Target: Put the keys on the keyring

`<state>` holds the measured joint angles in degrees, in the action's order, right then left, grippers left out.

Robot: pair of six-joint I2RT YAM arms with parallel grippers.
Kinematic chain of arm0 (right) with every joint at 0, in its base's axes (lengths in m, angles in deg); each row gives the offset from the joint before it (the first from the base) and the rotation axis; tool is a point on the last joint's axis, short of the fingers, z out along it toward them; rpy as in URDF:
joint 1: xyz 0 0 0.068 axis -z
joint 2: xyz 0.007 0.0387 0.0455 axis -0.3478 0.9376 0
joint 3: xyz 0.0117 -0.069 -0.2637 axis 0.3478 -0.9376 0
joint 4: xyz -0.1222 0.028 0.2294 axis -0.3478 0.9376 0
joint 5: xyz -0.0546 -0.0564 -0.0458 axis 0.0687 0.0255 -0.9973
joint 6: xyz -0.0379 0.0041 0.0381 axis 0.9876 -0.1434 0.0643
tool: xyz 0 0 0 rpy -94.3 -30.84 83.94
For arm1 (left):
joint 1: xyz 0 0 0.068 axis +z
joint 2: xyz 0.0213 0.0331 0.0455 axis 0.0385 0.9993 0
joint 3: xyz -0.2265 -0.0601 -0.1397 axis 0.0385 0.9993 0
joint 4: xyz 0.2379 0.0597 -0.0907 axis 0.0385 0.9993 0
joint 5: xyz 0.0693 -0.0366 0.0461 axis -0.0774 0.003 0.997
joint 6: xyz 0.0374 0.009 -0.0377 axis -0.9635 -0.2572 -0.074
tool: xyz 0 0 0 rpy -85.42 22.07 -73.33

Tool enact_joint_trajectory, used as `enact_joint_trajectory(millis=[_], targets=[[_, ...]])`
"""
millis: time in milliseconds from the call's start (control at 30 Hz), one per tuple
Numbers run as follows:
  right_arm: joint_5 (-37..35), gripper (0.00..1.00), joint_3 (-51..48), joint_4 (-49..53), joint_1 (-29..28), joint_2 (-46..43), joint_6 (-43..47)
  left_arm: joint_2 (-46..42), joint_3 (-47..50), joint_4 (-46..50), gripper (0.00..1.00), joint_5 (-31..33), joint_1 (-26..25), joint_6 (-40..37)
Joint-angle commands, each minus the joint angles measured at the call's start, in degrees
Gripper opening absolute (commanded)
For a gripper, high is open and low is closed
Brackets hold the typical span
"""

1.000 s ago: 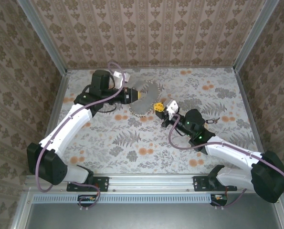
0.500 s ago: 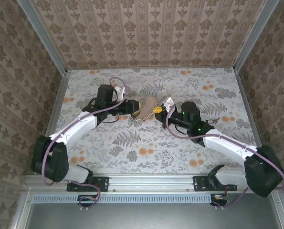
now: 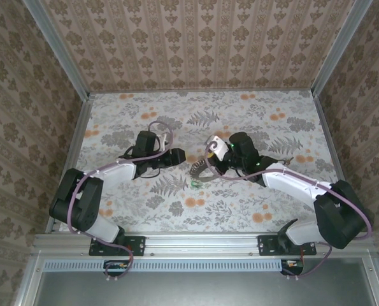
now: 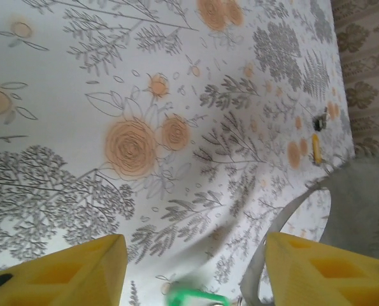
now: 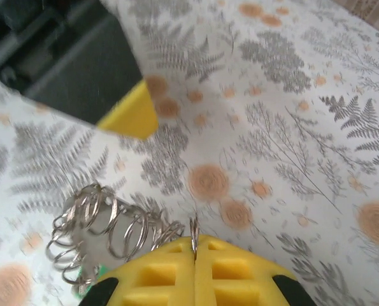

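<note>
With my right fingers [image 5: 157, 274] pinching the keyring [image 4: 269, 241] and left fingers [image 4: 62, 268] spread wide (holding nothing), I'd next grasp the green key [image 4: 190, 297].

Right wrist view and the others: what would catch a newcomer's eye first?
First the shiny coil of wire loops beside the right gripper, whose shut yellow fingers pinch the keyring edge-on above the flowered table. Then the left gripper, jaws spread wide, with a blurred green key low between them.
</note>
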<state>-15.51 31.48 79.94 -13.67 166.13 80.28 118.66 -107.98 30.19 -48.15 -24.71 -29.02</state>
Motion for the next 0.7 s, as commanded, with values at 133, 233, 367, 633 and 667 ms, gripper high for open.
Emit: enact_joint_trajectory(millis=[133,233,367,633,667], targets=[[-24.84,0.0,6.01,9.04,-11.63,5.98,20.19,-8.37,2.54,1.83,0.65,10.22,0.42,-5.04],[-29.3,0.0,5.5,7.27,-14.66,6.81,22.59,-12.0,3.58,2.62,0.65,12.36,0.38,-6.75],[-30.29,0.0,4.47,4.34,-16.24,5.33,21.95,-17.02,4.9,3.76,0.66,15.16,2.46,-9.74],[6.22,0.0,0.12,4.57,-7.43,-2.91,9.77,-23.16,6.38,0.99,0.65,12.34,3.01,-18.35],[10.21,0.0,-0.07,4.42,-5.91,-3.12,7.79,-23.55,6.86,-0.04,0.65,11.47,3.02,-19.21]])
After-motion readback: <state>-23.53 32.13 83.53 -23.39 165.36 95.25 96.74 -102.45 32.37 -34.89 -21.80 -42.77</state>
